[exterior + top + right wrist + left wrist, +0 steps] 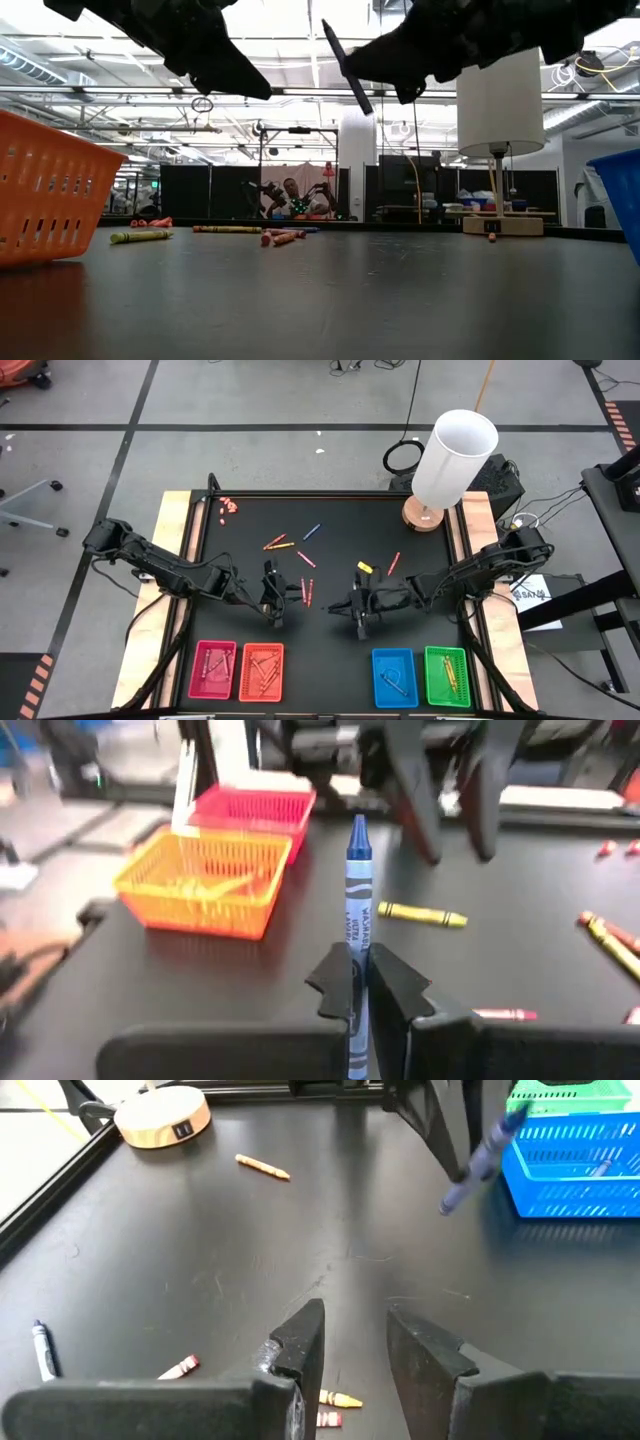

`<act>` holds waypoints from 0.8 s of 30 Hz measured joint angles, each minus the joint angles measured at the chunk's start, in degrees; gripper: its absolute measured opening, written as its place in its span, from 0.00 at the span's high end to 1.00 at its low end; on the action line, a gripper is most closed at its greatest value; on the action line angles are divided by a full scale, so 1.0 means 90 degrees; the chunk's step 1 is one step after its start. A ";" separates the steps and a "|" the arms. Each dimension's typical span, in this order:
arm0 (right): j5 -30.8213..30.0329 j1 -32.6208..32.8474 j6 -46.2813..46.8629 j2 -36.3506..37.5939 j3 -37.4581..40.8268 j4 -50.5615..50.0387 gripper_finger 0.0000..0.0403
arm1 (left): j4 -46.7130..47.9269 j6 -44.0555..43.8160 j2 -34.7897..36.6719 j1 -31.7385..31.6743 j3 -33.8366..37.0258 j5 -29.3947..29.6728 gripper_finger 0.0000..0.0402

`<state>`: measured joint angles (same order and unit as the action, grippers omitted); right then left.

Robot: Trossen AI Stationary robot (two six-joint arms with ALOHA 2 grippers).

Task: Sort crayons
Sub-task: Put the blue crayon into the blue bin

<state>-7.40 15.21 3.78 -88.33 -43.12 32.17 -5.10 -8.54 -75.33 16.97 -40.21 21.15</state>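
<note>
My right gripper [365,970] hangs over the middle of the black table [330,645], shut on a blue crayon [358,870] whose tip points mostly upward. Facing it, my left gripper [355,1340] is open with nothing between its fingers; it also shows in the high view [283,598]. The held blue crayon [480,1160] shows in the left wrist view too. Loose crayons lie flat on the table: an orange and yellow pair [276,543], a blue one [312,531], a red one [393,562], a yellow one [365,568] and red ones [306,590]. My right gripper pinches the blue crayon's paper-wrapped shaft [357,935], toward its rear end, between its two fingers. The crayon stands crosswise to the fingers, pointed tip up. It is lifted clear of the table and shows tilted in the low view [348,68].
Along the near edge stand a pink tray [214,668], an orange tray [261,671], a blue tray [394,677] and a green tray [447,676], each with crayons inside. A white lamp [450,460] stands at the far right corner. Small pink bits [229,506] lie far left.
</note>
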 joint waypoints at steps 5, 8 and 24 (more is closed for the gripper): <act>-0.0276 -0.0145 0.0191 0.0000 0.0284 0.0874 1.00 | -0.0006 -0.0002 0.0000 0.0000 0.0000 0.0002 0.73; -0.0498 -0.0190 0.0236 0.0000 0.0297 0.1021 1.00 | -0.0017 -0.0002 0.0000 0.0000 0.0000 0.0002 0.73; -0.0485 -0.0181 -0.0245 0.0000 0.0297 0.1255 1.00 | -0.0051 -0.0002 0.0000 0.0000 0.0000 0.0004 0.73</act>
<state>-11.77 13.58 1.58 -88.33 -40.45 43.47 -5.56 -8.56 -75.33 16.97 -40.21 21.19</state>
